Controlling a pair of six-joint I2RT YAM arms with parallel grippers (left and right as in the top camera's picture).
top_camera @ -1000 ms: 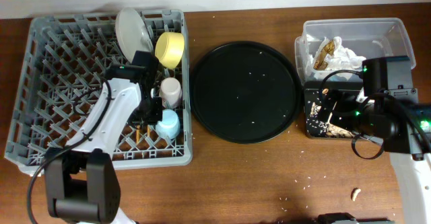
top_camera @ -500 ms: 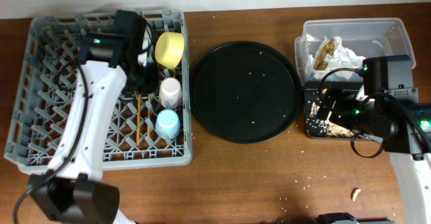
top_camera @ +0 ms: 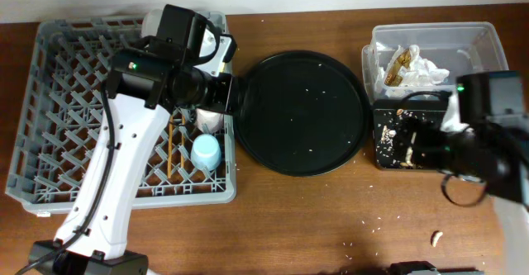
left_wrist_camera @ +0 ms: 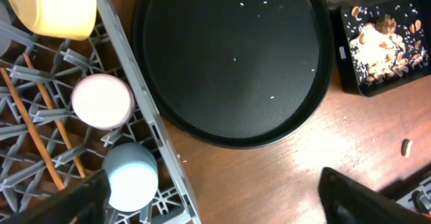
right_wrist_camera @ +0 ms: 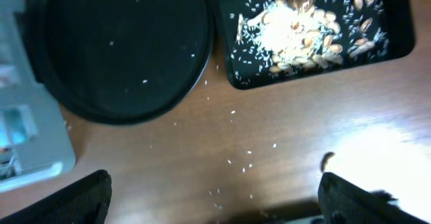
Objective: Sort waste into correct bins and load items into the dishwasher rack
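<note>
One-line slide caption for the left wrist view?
Pink cup, blue cup, yellow bowl and chopsticks sit in the dishwasher rack beside the round black tray.

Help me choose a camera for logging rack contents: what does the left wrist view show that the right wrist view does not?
Only the left wrist: the yellow bowl, small pale pink cup and two thin wooden chopsticks, all in the grey plastic dishwasher rack. Only the right wrist: a scatter of rice-like crumbs on the brown wooden table in front of the trays. Both: the large round black tray, the shallow black rectangular tray holding tan food scraps, part of the rack, and at least part of the small light blue cup.
</note>
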